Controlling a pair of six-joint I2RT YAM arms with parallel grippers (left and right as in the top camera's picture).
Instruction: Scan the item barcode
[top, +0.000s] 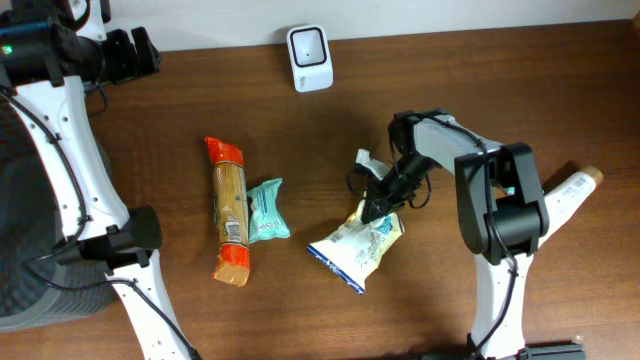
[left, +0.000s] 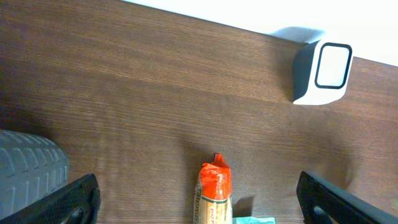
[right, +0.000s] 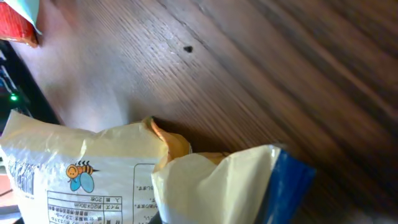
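Right gripper (top: 379, 207) sits a little right of the overhead frame's centre, its jaws closed on the upper edge of the snack bag (top: 358, 246), a pale yellow and white pouch with blue trim. The bag lies on the brown wooden table (top: 500, 80) and slants down toward the lower middle of the frame. In the right wrist view the bag fills the bottom of the picture. Its top edge is crumpled and folded over, with a small bee drawing (right: 79, 176) and a printed panel of text below it; the fingers themselves are out of sight there. A barcode can be made out on the bag in the right wrist view. Left gripper (top: 145, 55) hangs at the upper left of the overhead frame, well apart from everything on the table. Its jaws are spread wide with nothing between them, and each finger shows at a bottom corner of the left wrist view. The white scanner (top: 309, 58) stands at the top centre, near the table's far edge and well apart from the bag. Left of centre lies a long cracker pack (top: 230, 210) with orange ends, and a small teal packet (top: 267, 211) touches its right side.
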